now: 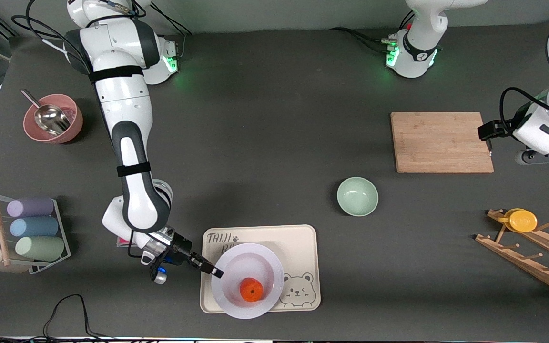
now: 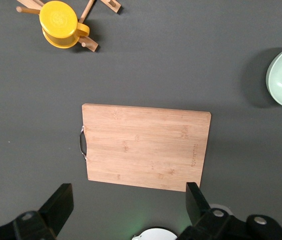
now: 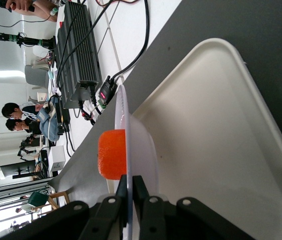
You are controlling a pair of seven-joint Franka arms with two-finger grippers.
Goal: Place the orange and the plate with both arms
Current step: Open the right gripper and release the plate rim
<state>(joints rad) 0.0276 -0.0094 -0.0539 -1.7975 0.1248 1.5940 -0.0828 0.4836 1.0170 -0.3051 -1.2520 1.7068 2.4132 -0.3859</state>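
Two arms work over a matte dark grey desk (image 1: 274, 119). The glossy, pale lavender-white plate (image 1: 236, 281), round with a wide rim and shallow well, lies over the smooth cream bear tray (image 1: 298, 243) near the front camera. The small, round, bright-orange orange (image 1: 251, 289) sits in the plate's well. The right arm stretches down from its base, elbow bent, and its right end effector (image 1: 215, 272) is clamped on the plate's rim at the edge toward the right arm's end; the right wrist view shows the thin rim pinched between the black fingers (image 3: 122, 192). The left end effector (image 2: 128, 207) waits with fingers apart above the rectangular, grained wooden cutting board (image 1: 441, 142).
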